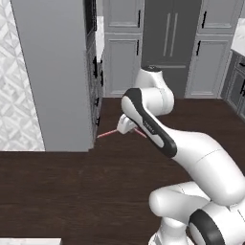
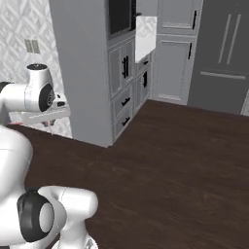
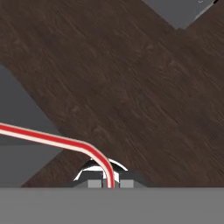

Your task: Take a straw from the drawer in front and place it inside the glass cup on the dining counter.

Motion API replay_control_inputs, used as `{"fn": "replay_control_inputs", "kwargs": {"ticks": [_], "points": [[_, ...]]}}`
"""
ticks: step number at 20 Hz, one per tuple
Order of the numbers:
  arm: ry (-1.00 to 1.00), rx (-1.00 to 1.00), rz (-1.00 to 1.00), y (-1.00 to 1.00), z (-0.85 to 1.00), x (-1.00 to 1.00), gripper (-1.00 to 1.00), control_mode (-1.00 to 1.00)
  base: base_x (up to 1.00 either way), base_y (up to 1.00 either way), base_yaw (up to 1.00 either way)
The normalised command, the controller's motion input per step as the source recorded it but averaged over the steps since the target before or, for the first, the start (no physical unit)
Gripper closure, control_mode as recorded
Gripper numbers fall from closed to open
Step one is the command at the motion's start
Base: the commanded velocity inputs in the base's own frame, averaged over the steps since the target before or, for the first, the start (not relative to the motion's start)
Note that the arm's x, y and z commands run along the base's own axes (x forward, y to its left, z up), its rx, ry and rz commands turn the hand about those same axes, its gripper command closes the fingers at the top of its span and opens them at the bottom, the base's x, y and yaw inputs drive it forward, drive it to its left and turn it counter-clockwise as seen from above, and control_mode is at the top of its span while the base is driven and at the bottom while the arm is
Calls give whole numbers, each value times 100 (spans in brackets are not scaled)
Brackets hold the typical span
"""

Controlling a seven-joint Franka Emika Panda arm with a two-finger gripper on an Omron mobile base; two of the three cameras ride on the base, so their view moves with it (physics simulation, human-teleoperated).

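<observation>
Gripper (image 3: 107,183) at the 6 o'clock edge of the hand view, jaws pinched narrow on the straw (image 3: 48,139). The red straw rises from between the finger tips, bends sharply toward 9 o'clock, and runs out past that edge. Below it, dark wood floor (image 3: 131,87); a grey cabinet side (image 3: 17,131) at 9 o'clock.

Left base view: white arm (image 1: 158,129) climbs from 5 o'clock to centre. Gripper (image 1: 125,125) hangs above the floor, just right of the tall grey cabinet (image 1: 52,72). Straw (image 1: 107,133) sticks out of the hand on both sides, its longer part pointing toward 8 o'clock, tip close to the cabinet's front corner; whether it touches cannot be told.

Right base view: arm's upper joint (image 2: 36,92) at 9 o'clock, the hand in plain view beneath it; a trace of red (image 2: 47,123) just beneath.

Farther: cabinet drawers with short black bar handles (image 2: 125,102). Beyond, at 12 o'clock, light-grey cupboard doors (image 1: 122,62) and the dark double-door refrigerator (image 1: 167,38).
</observation>
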Motion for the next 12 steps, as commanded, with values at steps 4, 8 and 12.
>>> {"fn": "replay_control_inputs", "kwargs": {"ticks": [4, 8, 12], "points": [[0, 0, 0, 0, 0, 0, 100, 100, 100, -45, 14], [0, 0, 0, 0, 0, 0, 100, 100, 100, -25, 42], [0, 0, 0, 0, 0, 0, 100, 100, 100, -1, 66]]}}
